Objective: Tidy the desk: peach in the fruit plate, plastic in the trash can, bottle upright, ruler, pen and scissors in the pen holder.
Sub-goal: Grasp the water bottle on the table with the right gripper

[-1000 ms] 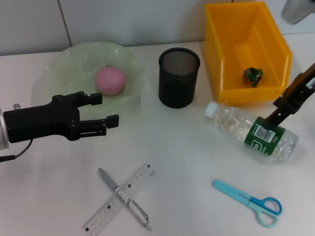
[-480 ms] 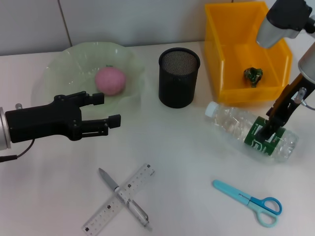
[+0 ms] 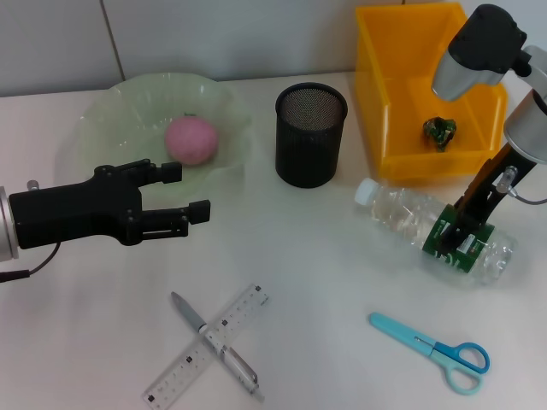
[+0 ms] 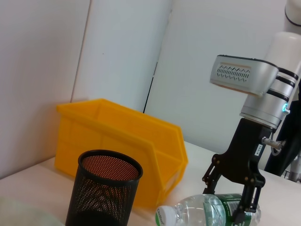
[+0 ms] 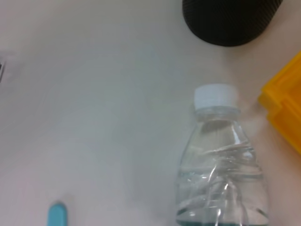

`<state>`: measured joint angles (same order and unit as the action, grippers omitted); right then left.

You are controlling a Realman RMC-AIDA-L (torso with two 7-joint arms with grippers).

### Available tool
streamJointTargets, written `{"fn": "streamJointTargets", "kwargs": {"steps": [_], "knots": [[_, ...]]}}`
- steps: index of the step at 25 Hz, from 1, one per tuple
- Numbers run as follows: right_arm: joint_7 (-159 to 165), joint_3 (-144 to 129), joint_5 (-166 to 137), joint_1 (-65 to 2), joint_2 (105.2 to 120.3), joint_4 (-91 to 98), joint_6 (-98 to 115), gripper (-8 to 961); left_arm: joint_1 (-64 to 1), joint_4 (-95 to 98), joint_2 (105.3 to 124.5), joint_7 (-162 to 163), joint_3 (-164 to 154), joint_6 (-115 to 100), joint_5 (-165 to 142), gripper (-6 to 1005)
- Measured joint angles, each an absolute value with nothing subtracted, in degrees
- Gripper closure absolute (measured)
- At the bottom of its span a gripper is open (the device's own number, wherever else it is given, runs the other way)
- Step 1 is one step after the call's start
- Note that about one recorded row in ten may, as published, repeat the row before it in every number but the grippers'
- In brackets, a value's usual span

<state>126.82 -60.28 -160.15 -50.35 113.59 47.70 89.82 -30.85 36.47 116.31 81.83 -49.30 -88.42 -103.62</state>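
A pink peach (image 3: 191, 140) lies in the pale green fruit plate (image 3: 102, 111). Crumpled green plastic (image 3: 439, 131) sits in the yellow trash can (image 3: 402, 51). The clear bottle (image 3: 410, 220) lies on its side, cap toward the black mesh pen holder (image 3: 311, 134). My right gripper (image 3: 461, 232) is open and straddles the bottle's green label; the left wrist view shows the right gripper (image 4: 226, 200) with one finger on each side of the bottle (image 4: 202, 214). My left gripper (image 3: 190, 190) hovers open beside the plate. Ruler (image 3: 175, 371) and pen (image 3: 239, 366) lie crossed near the front edge. Blue scissors (image 3: 432, 350) lie at the front right.
The pen holder (image 4: 104, 193) stands just left of the yellow trash can (image 4: 122, 141). In the right wrist view the bottle (image 5: 218, 155) points its cap toward the pen holder (image 5: 230, 19), with the trash can's corner (image 5: 287, 113) beside it. A white wall backs the desk.
The right arm has swung in over the desk and lowered its gripper further onto the bottle's label. The left arm and the other objects have not moved.
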Motion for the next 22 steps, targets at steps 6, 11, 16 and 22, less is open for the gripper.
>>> {"fn": "streamJointTargets", "kwargs": {"steps": [6, 11, 16, 22], "knots": [[126.84, -60.29, -161.82, -50.38, 114.56, 47.09, 88.4, 122, -30.75, 36.47, 116.21, 81.78, -49.3, -88.56, -103.62, 125], [126.84, -60.29, -162.07, -50.55, 115.01, 46.0, 87.27, 123, -30.61, 36.47, 116.19, 81.59, -49.31, -88.67, -103.62, 125], [126.83, -60.32, -162.14, -50.64, 115.18, 44.56, 86.02, 126, -30.51, 36.47, 116.19, 81.37, -49.3, -88.8, -103.62, 125], [126.78, -60.43, -162.23, -50.68, 115.25, 43.12, 84.74, 134, -30.5, 36.47, 116.19, 81.25, -49.3, -88.94, -103.62, 125]]}}
